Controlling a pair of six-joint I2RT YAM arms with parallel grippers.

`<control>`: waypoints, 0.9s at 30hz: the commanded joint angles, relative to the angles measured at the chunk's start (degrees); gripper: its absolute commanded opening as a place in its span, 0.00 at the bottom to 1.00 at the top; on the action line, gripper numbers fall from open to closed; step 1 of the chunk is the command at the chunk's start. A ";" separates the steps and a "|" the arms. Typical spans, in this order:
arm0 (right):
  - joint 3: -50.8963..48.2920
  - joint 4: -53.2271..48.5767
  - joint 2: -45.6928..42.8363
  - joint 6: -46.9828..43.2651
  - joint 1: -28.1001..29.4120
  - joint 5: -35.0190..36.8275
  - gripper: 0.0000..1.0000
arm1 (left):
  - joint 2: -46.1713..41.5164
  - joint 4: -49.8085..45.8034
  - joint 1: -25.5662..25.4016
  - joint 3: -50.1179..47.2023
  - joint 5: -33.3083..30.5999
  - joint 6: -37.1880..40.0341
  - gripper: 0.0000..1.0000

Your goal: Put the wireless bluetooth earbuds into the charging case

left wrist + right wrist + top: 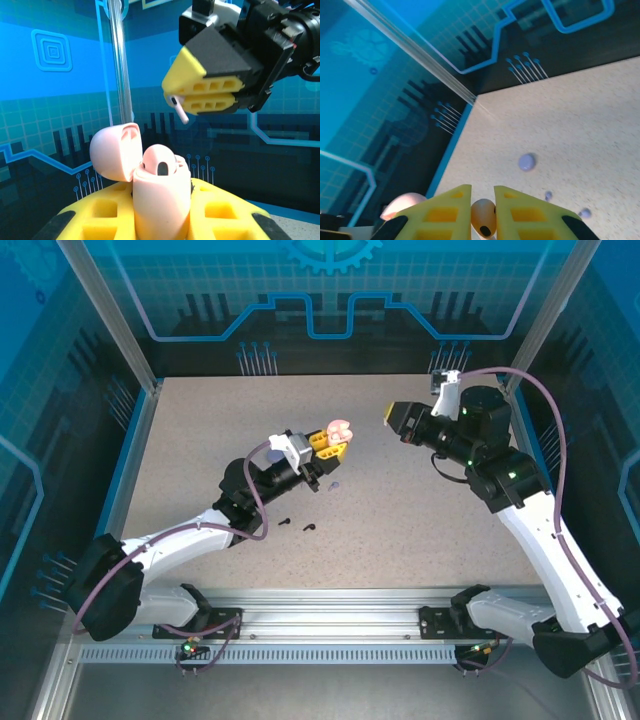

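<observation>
1. The charging case [160, 200] and the earbud [484, 217] are pale pink.
2. The left claw [330, 443] and right claw [200, 95] have yellow fingers and black bodies.
3. The table [420, 530] is beige and speckled; the black earbuds [308, 528] lie at the case's 7 o'clock.
4. The walls [330, 300] are blue and grid-patterned.

A speckled beige tabletop [400, 510] lies inside an enclosure of blue translucent wall panels [200, 300] printed with circuit lines. A pale gear emblem [330, 252] tops the back panel. Slanted aluminium corner posts [105, 310] stand at the far corners. A blue strip [130, 470] edges the tabletop's left side. A slotted aluminium rail [330, 625] runs along the near edge.
</observation>
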 commanded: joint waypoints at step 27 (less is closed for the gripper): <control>-12.63 24.58 -1.30 2.01 8.35 -4.48 0.16 | 3.55 3.04 -0.66 4.31 0.62 -2.67 0.00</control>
